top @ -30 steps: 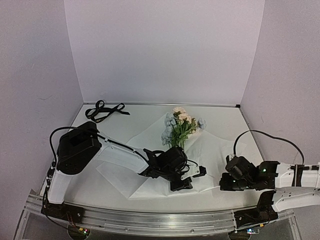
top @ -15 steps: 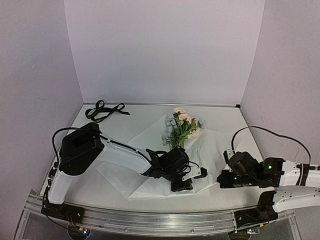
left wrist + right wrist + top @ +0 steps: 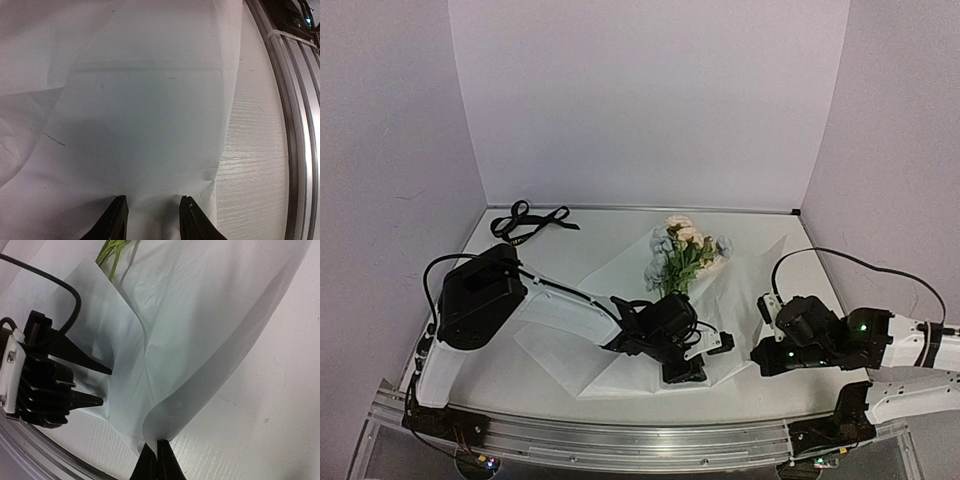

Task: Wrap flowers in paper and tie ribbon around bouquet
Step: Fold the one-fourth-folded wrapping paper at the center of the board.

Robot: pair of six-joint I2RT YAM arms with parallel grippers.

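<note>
Here, the table point(image 3: 800, 245): a white surface closed in by pale walls, with both arms reaching in from its near edge.
The paper point(image 3: 610, 268): a large white sheet spread across the middle of the table, its right side lifted and curling over toward the middle.
The left gripper point(image 3: 151, 200): low over the near part of the sheet, about mid-table; its two black fingers stand apart with flat paper showing between them, clamping nothing.
The right gripper point(image 3: 156, 447): at the sheet's near right edge; fingers pressed together, pinching a curled fold of the paper.
The flowers point(image 3: 682, 250): peach and blue blooms lying on the paper toward the back, green stems pointing to the near edge and slipping behind the raised fold.
The ribbon point(image 3: 525, 222): black, loosely heaped at the far left corner, well apart from the paper.
</note>
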